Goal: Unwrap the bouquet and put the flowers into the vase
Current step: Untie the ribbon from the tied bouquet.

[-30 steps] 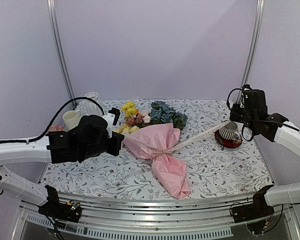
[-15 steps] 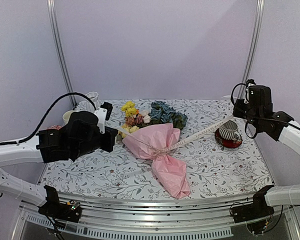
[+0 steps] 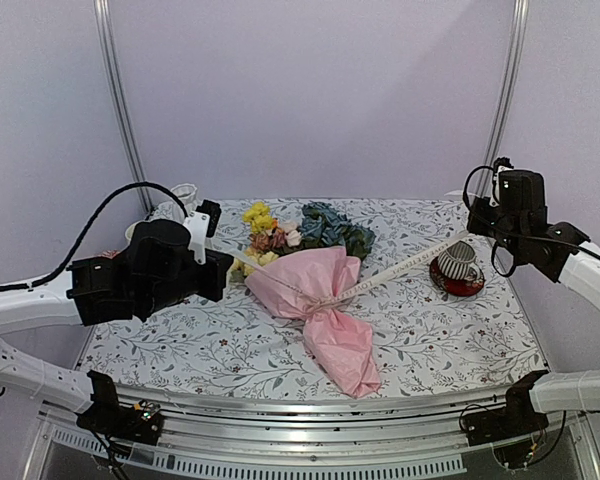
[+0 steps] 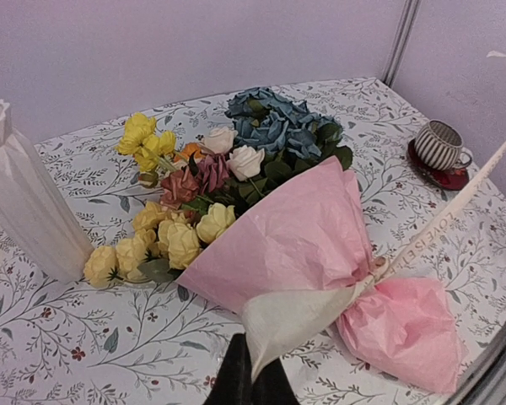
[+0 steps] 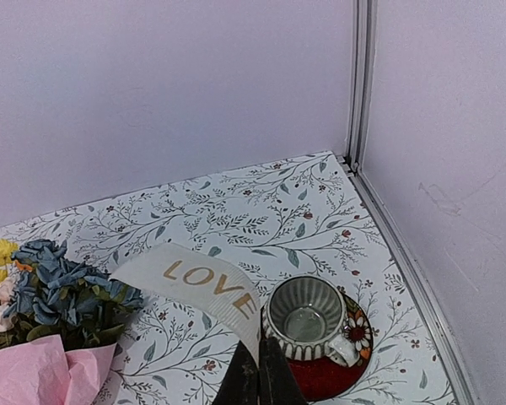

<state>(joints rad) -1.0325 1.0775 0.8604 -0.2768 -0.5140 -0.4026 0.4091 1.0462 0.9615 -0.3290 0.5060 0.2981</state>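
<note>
- Centrally on the bench: the bouquet, lying on its side, blooms toward the far wall and the gathered pink tail toward the near edge.
- Wrapped in crinkled pale pink paper, cinched at the waist by a pale ribbon printed with "LOVE".
- Spilling from the open end of the paper: the flowers, with yellow and cream roses nearest the left side, a dusty pink one behind them, and blue-teal clusters farthest back.
- Clenched on the ribbon's broad left tail: the left end effector, dark fingers pressed together at the bottom of the left wrist view, just in front of the wrapped bunch.
- Clenched on the ribbon's right tail: the right end effector, raised above the bench's right side, with the strip curving away from it toward the bunch.
- Drawn out from the waist in two directions, up-left and up-right, with the right tail running in a straight line clear of the bench.
- Standing upright at the far left of the bench: the vase, white and ribbed, holding no stems, largely hidden behind the left arm in the top view.
- Just beside its base, a yellow rose; impossible to tell whether touching.
- Below the right end effector: a striped cup on a red saucer, well apart from the bouquet.
</note>
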